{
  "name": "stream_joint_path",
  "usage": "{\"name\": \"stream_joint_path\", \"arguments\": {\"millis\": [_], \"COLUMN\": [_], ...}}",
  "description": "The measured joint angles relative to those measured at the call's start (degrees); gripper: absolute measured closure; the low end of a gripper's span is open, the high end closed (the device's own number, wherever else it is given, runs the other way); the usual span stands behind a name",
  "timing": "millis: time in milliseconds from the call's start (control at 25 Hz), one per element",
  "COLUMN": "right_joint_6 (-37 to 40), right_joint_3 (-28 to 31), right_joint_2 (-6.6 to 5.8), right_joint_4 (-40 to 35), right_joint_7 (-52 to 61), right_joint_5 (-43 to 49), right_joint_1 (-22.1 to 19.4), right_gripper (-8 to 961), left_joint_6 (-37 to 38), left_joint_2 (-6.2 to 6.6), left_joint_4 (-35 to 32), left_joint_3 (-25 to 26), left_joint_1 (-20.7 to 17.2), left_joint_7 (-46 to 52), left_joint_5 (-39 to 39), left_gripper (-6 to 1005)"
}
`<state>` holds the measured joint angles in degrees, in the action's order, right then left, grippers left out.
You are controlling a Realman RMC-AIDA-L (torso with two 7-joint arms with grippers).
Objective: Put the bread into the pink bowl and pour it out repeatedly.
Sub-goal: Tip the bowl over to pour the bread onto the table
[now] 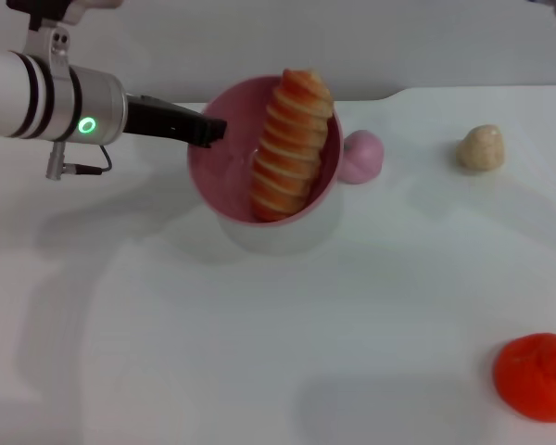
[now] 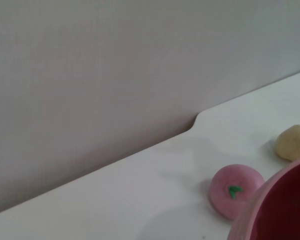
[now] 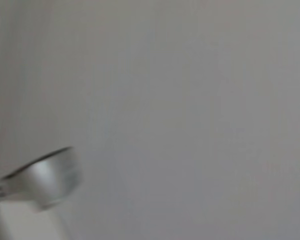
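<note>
The pink bowl (image 1: 224, 171) hangs tilted above the white table, casting a shadow beneath it. My left gripper (image 1: 208, 130) is shut on its left rim, its dark fingers pinching the wall. Inside lies the bread (image 1: 292, 144), striped side up, with its far end leaning over the bowl's back rim. In the left wrist view only a piece of the pink bowl's rim (image 2: 285, 205) shows at the picture's corner. The right arm is moving at the head view's top right edge, where only a sliver shows.
A small pink peach-like toy (image 1: 363, 156) (image 2: 236, 191) sits just right of the bowl. A beige rounded lump (image 1: 482, 148) (image 2: 293, 142) lies farther right. A flat orange-red round thing (image 1: 537, 375) rests at the front right. The table's back edge meets a grey wall.
</note>
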<state>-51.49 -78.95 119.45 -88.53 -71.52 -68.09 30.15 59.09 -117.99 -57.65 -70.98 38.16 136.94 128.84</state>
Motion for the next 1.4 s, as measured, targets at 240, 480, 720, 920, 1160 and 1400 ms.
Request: {"name": "stream_joint_path", "arguments": {"millis": [240,480,720,920,1160,1400], "right_joint_6": [13.75,20.38,23.29,21.18,16.54,10.84], "right_joint_3": [0.83,2.72,4.70,5.22,6.06,6.83], "right_joint_2": [0.15,-0.04,0.15,0.11,-0.06,-0.16], "right_joint_4": [6.26,12.10,13.84,18.67,23.85,28.35], "right_joint_7": [-10.68,-19.34,-28.18,-43.01,-53.37,-63.72], "right_joint_5": [-11.26,-20.04,-29.07,-46.10,-57.07,-67.31], "right_joint_1": [-5.62,-7.59,-9.29,-10.39,-10.91,-12.07], "right_gripper": [510,513,515,515,515,515], "left_joint_6": [-3.91,-10.85,-18.89,-24.33,-32.51,-37.04], "left_joint_2": [-0.16,-0.22,-0.47,-0.51,-0.55,-0.58], "left_joint_4": [0.02,0.14,0.48,1.64,1.67,1.56], "left_joint_3": [-3.87,-10.93,-19.78,-23.91,-30.48,-33.93], "left_joint_1": [-0.11,0.37,0.81,0.78,-0.27,-0.58], "left_joint_7": [0.57,0.61,0.69,0.70,0.28,0.30], "left_joint_5": [-0.29,-3.41,-5.53,-6.93,-9.66,-9.72], "left_gripper": [962,962,961,961,961,961]}}
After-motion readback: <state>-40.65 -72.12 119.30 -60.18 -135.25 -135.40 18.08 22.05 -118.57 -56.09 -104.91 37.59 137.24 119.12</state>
